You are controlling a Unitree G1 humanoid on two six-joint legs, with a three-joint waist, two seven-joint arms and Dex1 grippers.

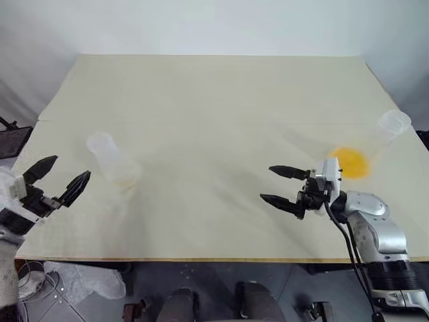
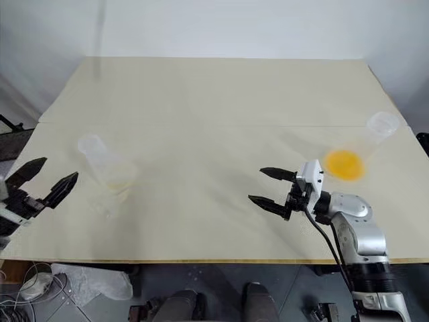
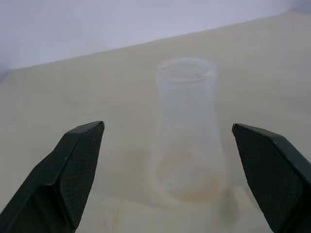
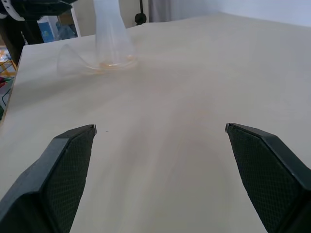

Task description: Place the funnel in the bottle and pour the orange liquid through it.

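The left gripper [image 1: 57, 178] hangs over the worktop's [image 1: 214, 107] left edge, its black fingers spread wide and empty. The bottle [image 1: 112, 163] — a clear conical flask — stands upright just beside it, at about two o'clock from the fingertips, and in the left wrist view it sits squarely between the spread fingers but ahead of them, not yet touched. I judge it light, rigid, smooth and likely slippery, easy to tip; the narrower neck below the flared mouth looks the safest hold. A faint clear funnel-like shape [image 4: 73, 60] lies against its base. Well apart at centre-right, the right gripper [image 1: 276, 185] is likewise parted and empty; the orange liquid [image 1: 351, 162], in an upright clear container, sits near its two o'clock.
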